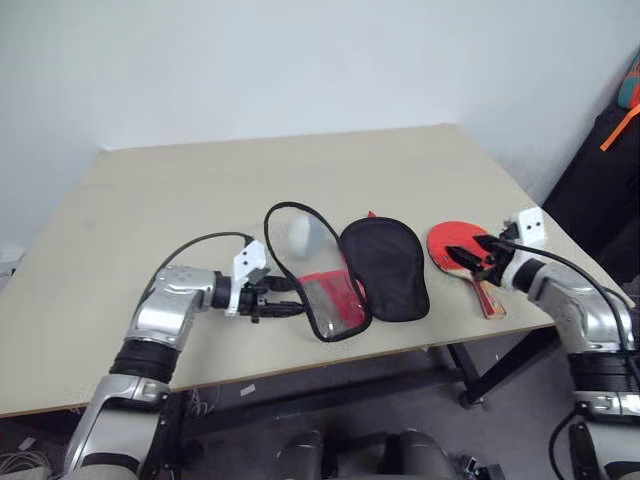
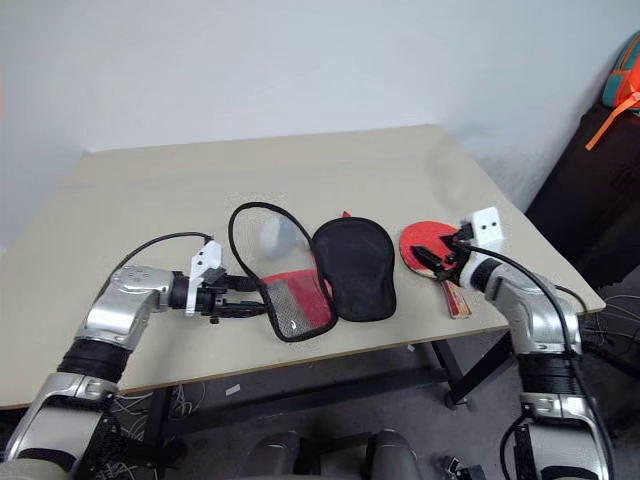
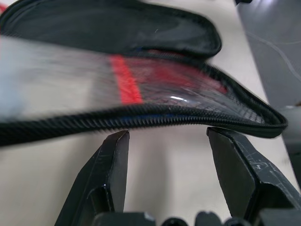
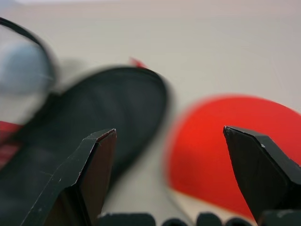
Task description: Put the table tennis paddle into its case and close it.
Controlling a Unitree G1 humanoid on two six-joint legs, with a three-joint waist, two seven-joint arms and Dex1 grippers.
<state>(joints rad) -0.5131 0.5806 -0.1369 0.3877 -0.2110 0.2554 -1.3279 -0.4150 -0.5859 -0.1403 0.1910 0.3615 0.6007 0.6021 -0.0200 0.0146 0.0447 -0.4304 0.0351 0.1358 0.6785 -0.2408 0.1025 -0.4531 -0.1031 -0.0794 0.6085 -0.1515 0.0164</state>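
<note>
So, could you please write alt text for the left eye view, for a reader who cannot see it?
An unzipped case lies open on a table, its clear flap raised, with the left gripper open at that flap's edge. To the right, the right gripper hangs open over the table tennis paddle, which lies flat.

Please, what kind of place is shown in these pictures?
Probably an indoor lab or workshop room: a plain beige table on a black metal frame, a bare white wall, loose cables on the floor, and an open black zip case laid out.
</note>
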